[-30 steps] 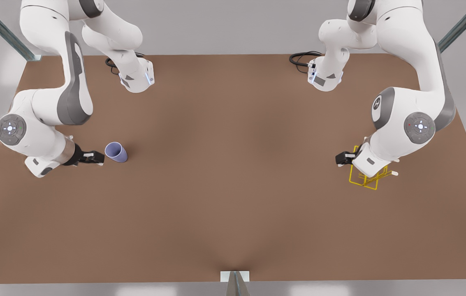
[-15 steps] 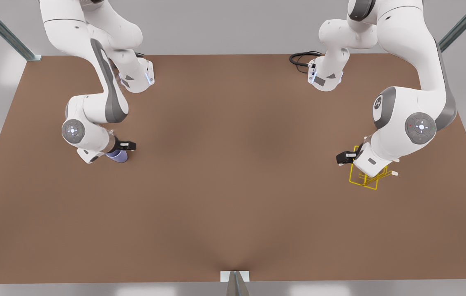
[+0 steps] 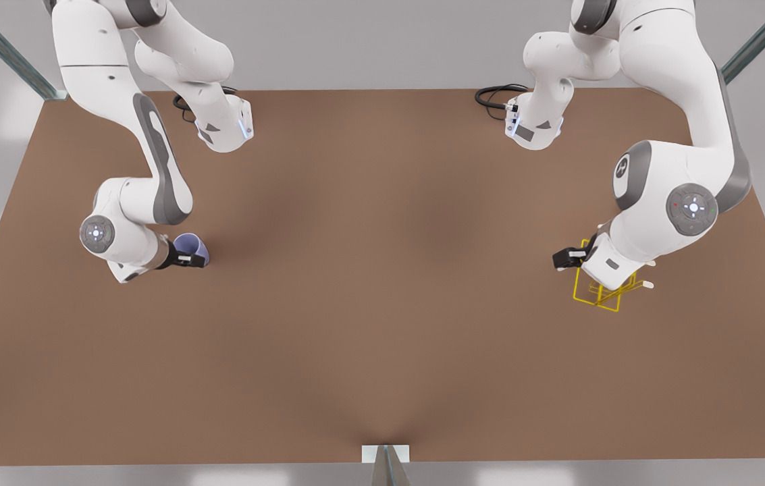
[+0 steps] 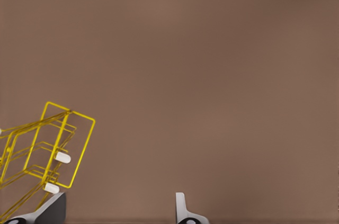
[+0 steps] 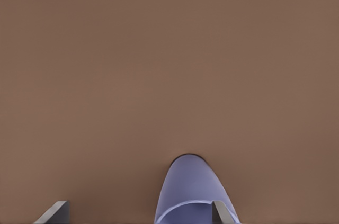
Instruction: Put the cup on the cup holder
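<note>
The lavender-blue cup [image 3: 196, 246] rests on the brown table at the front view's left. My right gripper [image 3: 190, 260] is at the cup, low over the table. In the right wrist view the cup [image 5: 193, 189] lies between the open fingers of that gripper [image 5: 139, 212], close against one fingertip [image 5: 220, 211]. The yellow wire cup holder [image 3: 599, 294] stands at the front view's right, partly hidden by the other arm. My left gripper [image 3: 562, 259] waits beside it, open and holding nothing. In the left wrist view the holder [image 4: 48, 149], with white-tipped pegs, sits next to the left gripper [image 4: 119, 209].
Both arm bases [image 3: 223, 128] stand at the table's far edge, with black cables [image 3: 493, 96] near the one on the front view's right. A wide stretch of bare table [image 3: 382, 270] separates the cup from the holder.
The right arm swung in from the front view's left, passed over the cup, then settled with its open fingers around it. The cup stayed put. The left arm barely moved.
</note>
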